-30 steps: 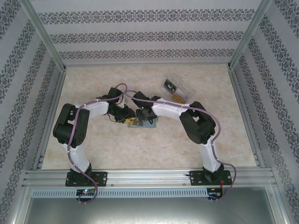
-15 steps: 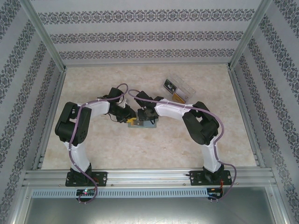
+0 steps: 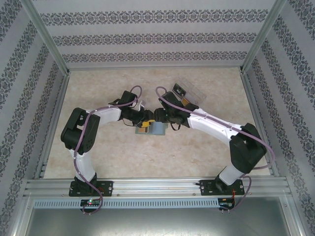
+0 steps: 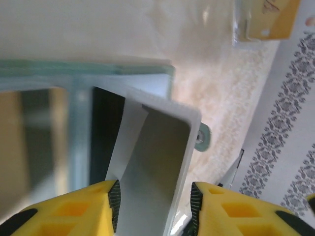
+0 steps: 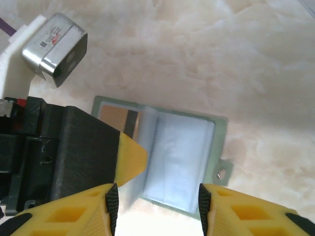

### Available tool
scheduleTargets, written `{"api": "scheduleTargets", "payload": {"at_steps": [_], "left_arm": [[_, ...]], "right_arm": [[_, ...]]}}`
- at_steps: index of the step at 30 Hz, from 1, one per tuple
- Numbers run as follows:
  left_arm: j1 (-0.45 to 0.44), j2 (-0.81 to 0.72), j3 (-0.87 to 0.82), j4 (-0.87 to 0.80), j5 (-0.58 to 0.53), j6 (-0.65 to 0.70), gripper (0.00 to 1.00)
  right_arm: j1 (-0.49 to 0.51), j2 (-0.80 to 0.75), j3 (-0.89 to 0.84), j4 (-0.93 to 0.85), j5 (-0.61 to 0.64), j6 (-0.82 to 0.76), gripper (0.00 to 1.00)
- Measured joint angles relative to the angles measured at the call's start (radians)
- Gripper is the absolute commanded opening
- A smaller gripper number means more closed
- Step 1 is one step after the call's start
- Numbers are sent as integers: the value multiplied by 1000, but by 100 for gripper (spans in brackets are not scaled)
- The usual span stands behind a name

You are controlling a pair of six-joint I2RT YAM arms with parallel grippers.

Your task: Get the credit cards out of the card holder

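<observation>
card holder (image 5: 220, 129) lies open and flat on the table (image 5: 231, 54), mid-way between the two arms. in the right wrist view the golden card (image 5: 114, 117) sits in the left panel. a pale card (image 4: 157, 152) covers the other panel and looks tipped up along the fold side.

left gripper (image 4: 155, 209) is spread, with the pale card between its fingers. one pad sits against the card's edge and the other has a gap to it, so i read it as not clamped (can't tell if a tip is under the card). right gripper (image 5: 157, 209) is spread too, with nothing in it, hovering well above the card holder.

my read of the step in hand: get the pale card out. how i'd run it:
- right gripper comes down and pins the bare grey-green border, so the soft card holder doesn't drag along
- left gripper closes on the raised card edge only, not the pocket lip
- pull along the pocket opening, low and slow
- if the card holder lifts with it, stop and re-pin

clear box (image 3: 192, 92) is well apart at the back, so it's no issue.
</observation>
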Motion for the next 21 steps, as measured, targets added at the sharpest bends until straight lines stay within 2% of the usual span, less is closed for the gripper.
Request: {"api": "scheduleTargets", "payload": {"at_steps": [6,14,21], "left_arm": [[-20,13,48,18,-10,-32,53],[13,14,71,-31,-110,-11,39],[18,14,71,-73,-158,8,34]], "right_arm": [[-16,-36,-70,-3,3,10,46],[-20,39,-49,16,-35,-7,22],[-14,188,20,20,-66,-15,18]]}}
